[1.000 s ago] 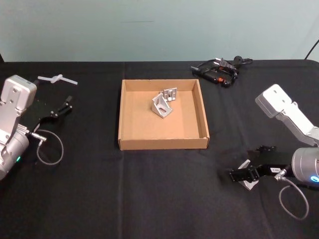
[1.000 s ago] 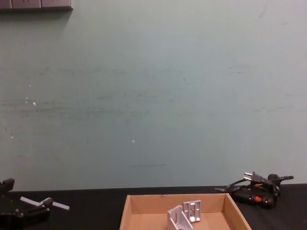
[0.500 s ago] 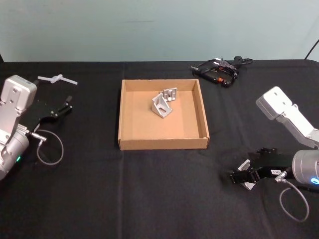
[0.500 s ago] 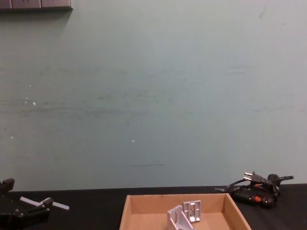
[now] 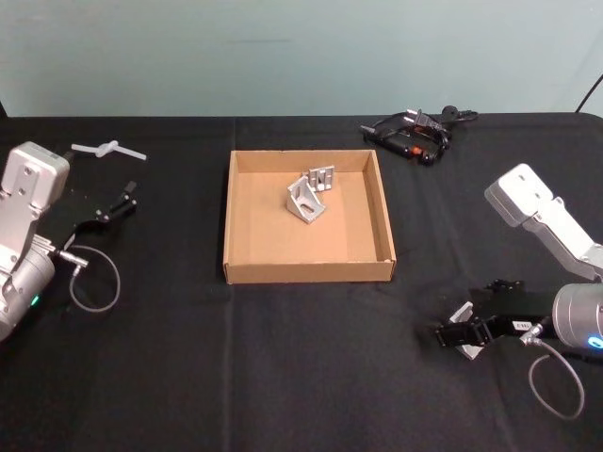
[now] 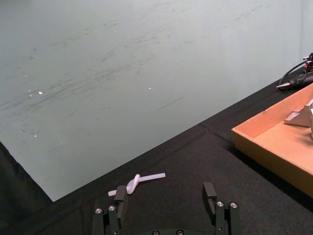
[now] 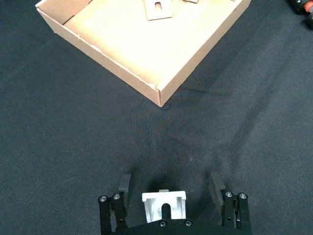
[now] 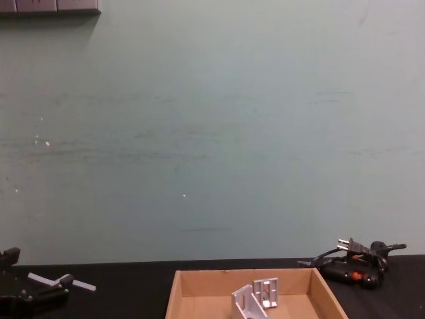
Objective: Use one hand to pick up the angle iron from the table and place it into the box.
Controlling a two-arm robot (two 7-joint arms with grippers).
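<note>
Right now the right gripper (image 7: 170, 183) hangs low over the table (image 7: 58, 147), its fingers spread wide on either side of the angle iron (image 7: 165, 205), which lies on the black surface some way short of the box (image 7: 98, 53) and is not yet clamped. Because it sits deep toward the palm and its smooth faces slope, closing could catch only an edge, so it may twist, skid aside or slip out before clearing the cardboard wall. Meanwhile the left gripper (image 6: 165, 188) rests unclenched at the far left.
</note>
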